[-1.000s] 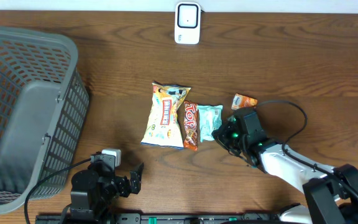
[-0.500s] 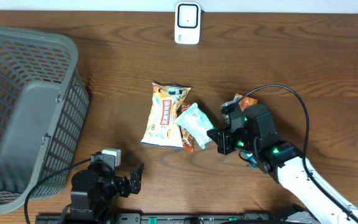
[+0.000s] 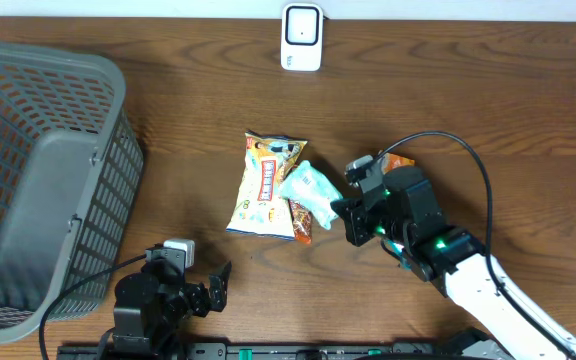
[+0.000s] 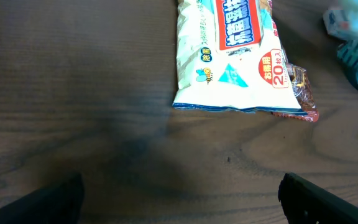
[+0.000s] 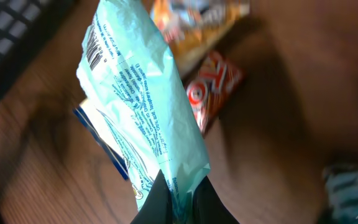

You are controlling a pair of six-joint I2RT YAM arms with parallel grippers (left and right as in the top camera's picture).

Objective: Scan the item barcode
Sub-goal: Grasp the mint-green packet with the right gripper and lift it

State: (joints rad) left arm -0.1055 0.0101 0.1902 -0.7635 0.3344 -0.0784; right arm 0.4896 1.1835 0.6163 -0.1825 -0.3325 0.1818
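Brown wood grain covers the bench [image 3: 488, 90], which carries everything here. A grey slatted basket [image 3: 113, 200] fills its left end, upright so that its mouth faces up.

The right arm reaches in from the lower right corner, a black cable looping over it. The right gripper [image 3: 340, 212] is clamped on one end of a mint-green packet [image 3: 310, 187]. In the right wrist view the fingers pinch the packet's [image 5: 142, 118] bottom seam, and it rises away from them clear of the bench. Small print and a barcode [image 5: 92, 46] show on the side facing that camera.

The left gripper [image 3: 218, 285] sits low at the near edge of the bench with its jaws spread wide and nothing between them.

A yellow-and-white snack bag [image 3: 264, 185] lies flat at the middle of the bench, its long side running away from the robot. The mint-green packet's free end overlaps the bag's right edge as seen from overhead. A white scanner [image 3: 301, 37] stands at the far edge, well apart from the packet. A red bar [image 3: 301, 215] lies just beside the bag, partly hidden under the packet. A small orange packet [image 3: 398, 160] peeks out behind the right arm.
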